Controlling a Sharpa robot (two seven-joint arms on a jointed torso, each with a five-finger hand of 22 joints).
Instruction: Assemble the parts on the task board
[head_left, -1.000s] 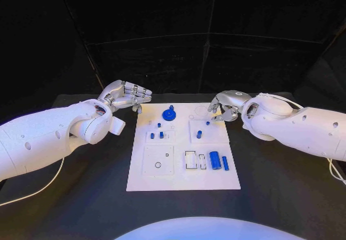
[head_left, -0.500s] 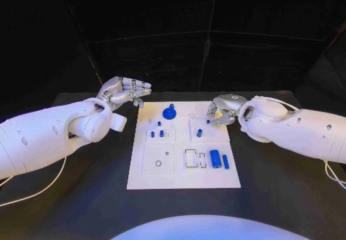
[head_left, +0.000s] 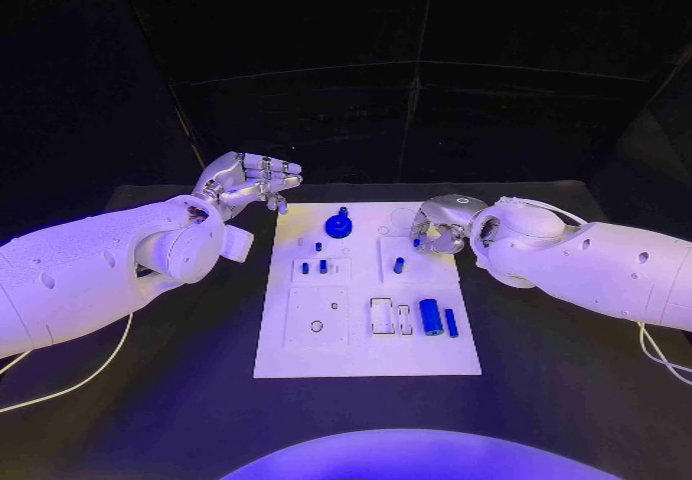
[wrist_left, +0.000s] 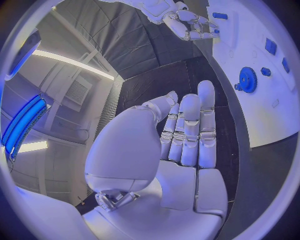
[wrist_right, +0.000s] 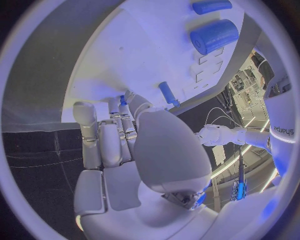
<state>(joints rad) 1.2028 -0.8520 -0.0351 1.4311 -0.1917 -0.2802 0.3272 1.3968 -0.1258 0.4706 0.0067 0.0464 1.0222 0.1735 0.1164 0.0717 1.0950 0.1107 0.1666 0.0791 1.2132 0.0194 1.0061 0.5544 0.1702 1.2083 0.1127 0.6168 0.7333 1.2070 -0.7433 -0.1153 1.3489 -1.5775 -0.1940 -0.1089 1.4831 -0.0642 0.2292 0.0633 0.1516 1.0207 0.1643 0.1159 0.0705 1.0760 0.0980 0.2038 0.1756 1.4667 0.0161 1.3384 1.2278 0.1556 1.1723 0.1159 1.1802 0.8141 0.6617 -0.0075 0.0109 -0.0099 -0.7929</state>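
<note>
The white task board (head_left: 368, 345) lies mid-table. On it are a blue gear (head_left: 339, 226), two short pegs (head_left: 313, 267), a peg (head_left: 398, 266), a thick cylinder (head_left: 430, 317) and a slim one (head_left: 450, 322). My right hand (head_left: 440, 225) hovers low over the board's far right corner, with a small blue peg (head_left: 417, 241) standing at its fingertips. The right wrist view has that peg's tip (wrist_right: 123, 100) between thumb and fingers. My left hand (head_left: 248, 180) hangs in the air off the board's far left corner, fingers side by side, holding nothing.
Black table (head_left: 173, 400) surrounds the board on all sides. A white cable (head_left: 72, 385) trails under the left arm and another (head_left: 656, 345) beside the right arm. White rectangular recesses (head_left: 382, 317) sit left of the thick cylinder.
The right hand has crept inward and lower over the board's far right corner, peg now at its fingertips. The left hand has lifted slightly.
</note>
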